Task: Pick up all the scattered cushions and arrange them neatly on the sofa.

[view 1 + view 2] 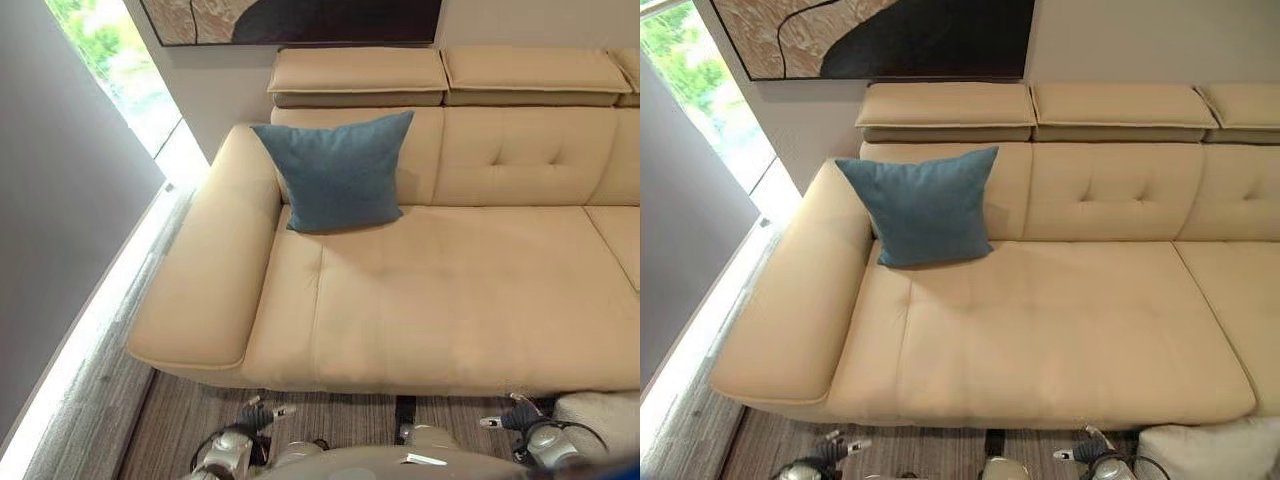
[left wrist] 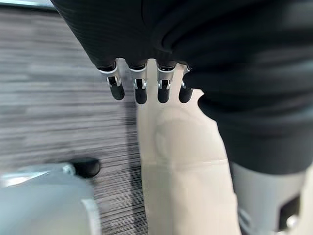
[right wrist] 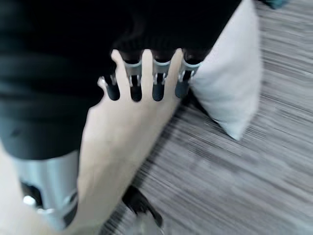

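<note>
Both eye views look steeply down from head height at beige sofa [image 1: 450,290], facing its backrest, sharing seat, armrest and blue cushion [image 1: 923,207] leaning in sofa's corner. Left wrist view sits close behind left hand [image 2: 142,73], facing floor by sofa's front edge. Right wrist view close behind right hand [image 3: 146,73], facing white cushion [image 3: 230,83] on floor beside sofa.

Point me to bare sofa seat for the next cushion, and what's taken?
Free: the sofa seat from the blue cushion rightward along the tufted backrest, down to the front edge. Taken: the corner by the armrest, where the blue cushion leans. A white cushion lies on the floor.
</note>
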Tool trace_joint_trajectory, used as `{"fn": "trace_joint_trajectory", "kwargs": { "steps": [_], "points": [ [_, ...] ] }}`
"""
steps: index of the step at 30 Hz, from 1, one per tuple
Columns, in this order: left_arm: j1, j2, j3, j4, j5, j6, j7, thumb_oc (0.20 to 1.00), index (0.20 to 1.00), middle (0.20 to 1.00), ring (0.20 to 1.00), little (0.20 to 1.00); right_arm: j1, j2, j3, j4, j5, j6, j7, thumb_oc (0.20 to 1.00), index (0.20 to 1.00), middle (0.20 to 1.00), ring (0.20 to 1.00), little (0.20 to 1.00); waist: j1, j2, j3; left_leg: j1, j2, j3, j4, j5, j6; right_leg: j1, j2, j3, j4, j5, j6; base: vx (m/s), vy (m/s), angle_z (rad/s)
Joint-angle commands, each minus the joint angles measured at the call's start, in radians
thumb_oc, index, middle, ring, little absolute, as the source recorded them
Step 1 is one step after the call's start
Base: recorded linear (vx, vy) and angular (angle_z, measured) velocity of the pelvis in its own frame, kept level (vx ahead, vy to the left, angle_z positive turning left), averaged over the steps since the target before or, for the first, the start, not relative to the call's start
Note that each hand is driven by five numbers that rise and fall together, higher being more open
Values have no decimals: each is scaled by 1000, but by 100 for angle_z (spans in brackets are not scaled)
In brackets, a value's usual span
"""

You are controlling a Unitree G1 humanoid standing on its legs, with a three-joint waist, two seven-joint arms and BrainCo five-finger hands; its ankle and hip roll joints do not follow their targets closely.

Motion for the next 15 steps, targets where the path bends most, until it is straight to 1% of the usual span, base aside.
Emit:
{"fn": "trace_joint_trajectory", "kwargs": {
  "steps": [1,2,3,4,5,6,7,8,9,10,11,12,13,14,15],
  "points": [
    [35,43,-4,-9,50,-12,33,1000,1000,1000,1000,1000,-48,-20,-6,-2,9,15,-19,1000,1000,1000,1000,1000,35,16,4,39,16,9,-29,-35,-38,-25,-8,-17,77,-38,106,-274,218,-48],
    [32,43,-15,-3,66,-12,35,1000,1000,1000,1000,1000,-46,-18,-7,3,6,19,-20,1000,1000,1000,1000,1000,35,15,8,36,2,9,-43,-26,-30,-37,-22,-21,67,-19,118,-325,189,-47],
    [27,42,-16,3,78,-12,35,1000,1000,1000,1000,1000,-49,-12,-6,6,-2,23,-20,1000,1000,1000,1000,1000,38,15,17,33,-5,24,-66,-13,-25,-51,-44,-43,53,2,131,-223,123,-45],
    [27,42,-16,3,78,-12,35,1000,1000,1000,1000,1000,-50,-12,-6,6,-3,23,-20,1000,1000,1000,1000,1000,39,14,17,33,-5,25,-67,-12,-24,-52,-44,-42,54,3,131,-237,76,-29],
    [20,46,-18,4,79,-11,37,1000,1000,1000,1000,1000,-58,-8,2,10,-11,29,-18,1000,1000,1000,1000,1000,41,17,28,23,-2,36,-67,-2,-18,-69,-50,-57,69,-4,131,-314,64,-25],
    [13,53,-20,2,80,-7,38,1000,1000,1000,1000,1000,-66,-6,11,15,-17,30,-20,1000,1000,1000,1000,1000,58,20,39,-6,-1,60,-61,18,-8,-53,-53,-118,104,-44,118,-312,63,-33],
    [13,53,-20,2,80,-6,38,1000,1000,1000,1000,1000,-66,-6,11,15,-17,30,-20,1000,1000,1000,1000,1000,59,20,41,-4,0,61,-60,17,-8,-52,-53,-117,107,-46,118,-299,68,-62],
    [15,56,-16,5,80,-1,39,1000,1000,1000,1000,1000,-64,-5,16,19,-18,28,-18,1000,1000,1000,1000,1000,70,24,44,-15,2,78,-59,30,0,-39,-52,-148,164,-78,100,-200,64,-108],
    [23,62,-9,10,77,4,39,1000,1000,1000,1000,1000,-62,-3,21,23,-16,27,-19,1000,1000,1000,1000,1000,85,33,42,-19,14,99,-66,43,11,-15,-38,-172,255,-129,83,-206,67,-92],
    [23,62,-9,10,77,4,39,1000,1000,1000,1000,1000,-62,-3,21,23,-16,27,-19,1000,1000,1000,1000,1000,84,31,39,-23,12,98,-66,46,11,-19,-40,-172,254,-127,83,-168,44,-84],
    [28,64,-3,13,76,6,40,1000,1000,1000,1000,1000,-62,-1,24,27,-19,29,-17,1000,1000,1000,1000,1000,100,37,38,-26,22,118,-66,50,15,0,-40,-201,304,-160,78,-107,9,-49],
    [34,66,3,14,75,10,39,1000,1000,1000,1000,1000,-62,0,25,31,-22,29,-19,1000,1000,1000,1000,1000,117,41,32,-34,30,137,-67,55,16,26,-44,-238,330,-187,72,-207,-36,-67],
    [49,70,12,21,82,10,38,1000,1000,1000,1000,1000,-49,6,26,42,-25,25,-17,1000,1000,1000,1000,1000,158,37,16,-57,43,189,-57,63,14,107,-55,-318,345,-224,72,-173,-80,-83],
    [53,71,18,18,74,9,40,1000,1000,1000,1000,1000,-53,7,26,39,-21,24,-24,1000,1000,1000,1000,1000,174,26,12,-63,47,214,-54,65,8,141,-47,-326,316,-225,73,-174,-189,-97],
    [58,71,22,13,66,9,48,1000,1000,1000,1000,1000,-59,11,31,38,-16,29,-27,1000,1000,1000,1000,1000,188,6,6,-80,49,228,-36,70,0,158,-16,-297,257,-235,76,-69,-147,-132]
  ]
}}
